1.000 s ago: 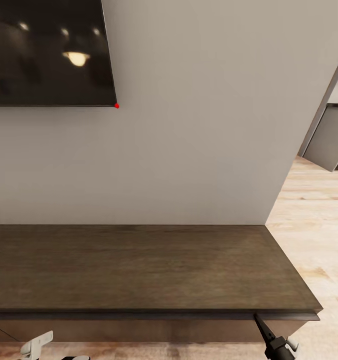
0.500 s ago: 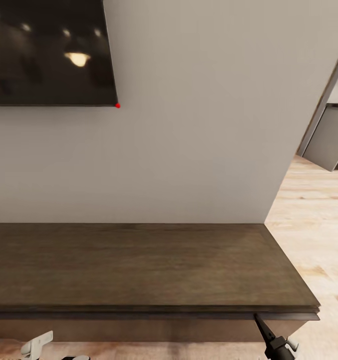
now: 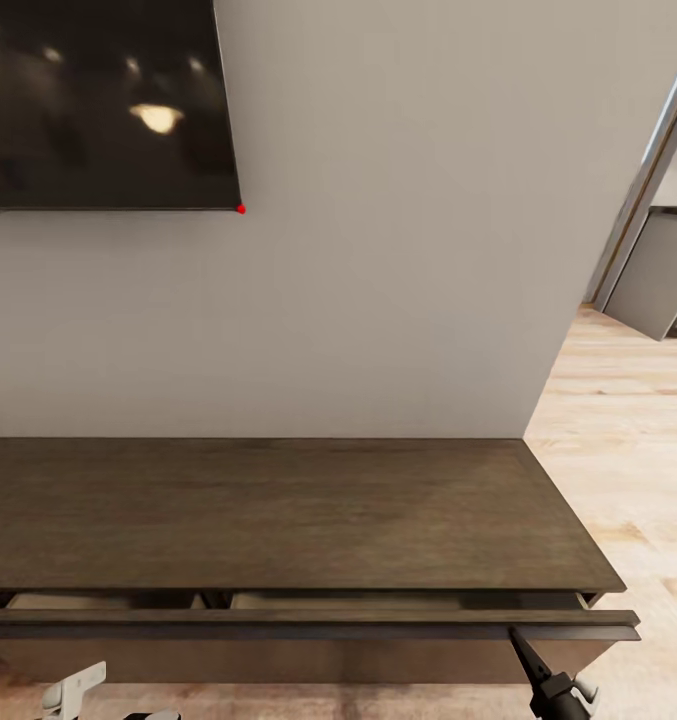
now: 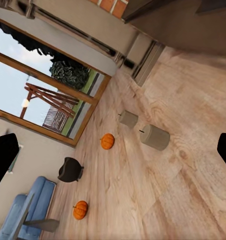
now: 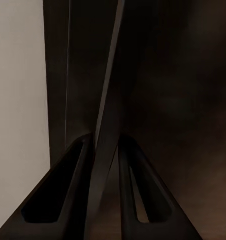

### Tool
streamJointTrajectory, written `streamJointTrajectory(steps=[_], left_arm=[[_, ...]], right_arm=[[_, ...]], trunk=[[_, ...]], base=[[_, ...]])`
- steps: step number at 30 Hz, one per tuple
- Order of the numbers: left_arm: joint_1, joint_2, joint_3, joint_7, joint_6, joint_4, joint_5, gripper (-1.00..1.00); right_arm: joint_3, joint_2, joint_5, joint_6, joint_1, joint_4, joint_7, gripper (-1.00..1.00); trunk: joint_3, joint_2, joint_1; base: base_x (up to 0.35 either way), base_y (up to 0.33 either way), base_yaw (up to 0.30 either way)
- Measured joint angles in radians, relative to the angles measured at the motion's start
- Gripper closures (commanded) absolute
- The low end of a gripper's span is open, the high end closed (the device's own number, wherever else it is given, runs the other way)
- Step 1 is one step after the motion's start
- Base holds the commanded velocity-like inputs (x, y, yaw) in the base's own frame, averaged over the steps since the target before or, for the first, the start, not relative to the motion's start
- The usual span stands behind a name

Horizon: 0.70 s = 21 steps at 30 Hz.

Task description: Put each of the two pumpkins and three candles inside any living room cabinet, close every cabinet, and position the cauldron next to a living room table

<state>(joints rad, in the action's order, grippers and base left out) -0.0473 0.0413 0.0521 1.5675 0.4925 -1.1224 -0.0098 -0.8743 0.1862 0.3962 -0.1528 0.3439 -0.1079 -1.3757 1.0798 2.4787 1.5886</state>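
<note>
The dark brown cabinet [image 3: 278, 510] runs along the wall below the black TV. Its top drawer front [image 3: 308, 625] stands a little way out, and pale drawer interiors [image 3: 348, 601] show behind it. My right gripper [image 3: 516, 636] grips the drawer front near its right end. In the right wrist view the right gripper [image 5: 107, 147] has its fingers [image 5: 68, 195] pinched on the thin dark panel edge [image 5: 105, 125]. My left gripper [image 4: 113, 152] is wide open and looks back over the floor. There lie two candles [image 4: 155, 137] [image 4: 128, 118], two pumpkins [image 4: 107, 141] [image 4: 80, 209] and the cauldron [image 4: 70, 169].
A blue sofa [image 4: 28, 212] and a large window [image 4: 38, 90] lie beyond the floor objects. To the cabinet's right, wood floor [image 3: 628, 460] leads past the wall corner to grey kitchen units [image 3: 658, 275]. Part of my left arm [image 3: 73, 690] shows low by the cabinet front.
The top drawer front has slid out from the cabinet, exposing the pale interiors. The head view has shifted slightly. My right gripper keeps its hold on the panel.
</note>
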Motion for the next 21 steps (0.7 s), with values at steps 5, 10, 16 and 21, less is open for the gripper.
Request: streamJointTrajectory(steps=[5, 10, 16, 21], left_arm=[[0.000, 0.000, 0.000, 0.000, 0.000, 0.001, 0.000, -1.00], [0.000, 0.000, 0.000, 0.000, 0.000, 0.001, 0.000, -1.00], [0.000, 0.000, 0.000, 0.000, -0.001, 0.001, 0.000, -1.00], [0.000, 0.000, 0.000, 0.000, -0.001, 0.001, 0.000, -1.00]], right_arm=[[-0.007, -0.004, 0.001, 0.004, 0.000, -0.001, 0.002, 1.00], [-0.014, -0.007, 0.000, 0.007, 0.000, -0.001, 0.003, 1.00], [-0.008, -0.004, -0.001, 0.001, 0.000, -0.002, 0.002, 1.00], [-0.005, -0.003, -0.001, 0.000, 0.000, -0.003, 0.003, 1.00]], trunk=[[0.000, 0.000, 0.000], [0.000, 0.000, 0.000], [0.000, 0.000, 0.000], [0.000, 0.000, 0.000]], base=[[-0.002, 0.000, 0.000], [0.000, 0.000, 0.000], [0.000, 0.000, 0.000], [-0.042, 0.000, 0.000]])
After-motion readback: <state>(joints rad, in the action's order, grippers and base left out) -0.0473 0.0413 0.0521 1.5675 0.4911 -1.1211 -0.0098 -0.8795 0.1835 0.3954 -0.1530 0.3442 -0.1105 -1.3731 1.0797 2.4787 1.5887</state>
